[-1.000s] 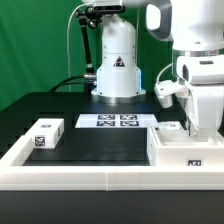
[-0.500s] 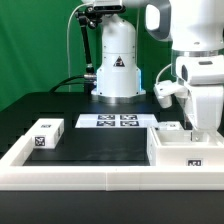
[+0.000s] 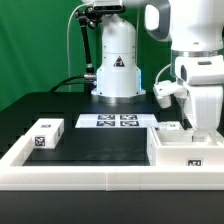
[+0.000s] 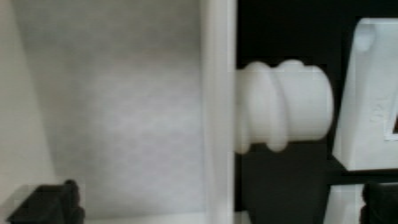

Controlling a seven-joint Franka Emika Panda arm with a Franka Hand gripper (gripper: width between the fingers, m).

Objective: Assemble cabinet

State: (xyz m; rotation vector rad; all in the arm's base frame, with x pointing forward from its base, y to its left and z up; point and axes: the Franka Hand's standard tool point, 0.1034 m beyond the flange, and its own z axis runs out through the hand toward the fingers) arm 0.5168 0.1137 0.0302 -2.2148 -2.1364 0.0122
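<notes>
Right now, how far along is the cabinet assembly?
Done: nothing clearly joined. In hand: the gripper is low at the cabinet body; it is open and empty. Left: the small block lies apart at the exterior view's left.

You have a robotics lab before you: a white robot arm stands fixed behind a black table; a plain green backdrop hangs beyond; the marker board of printed tags lies flat.
</notes>
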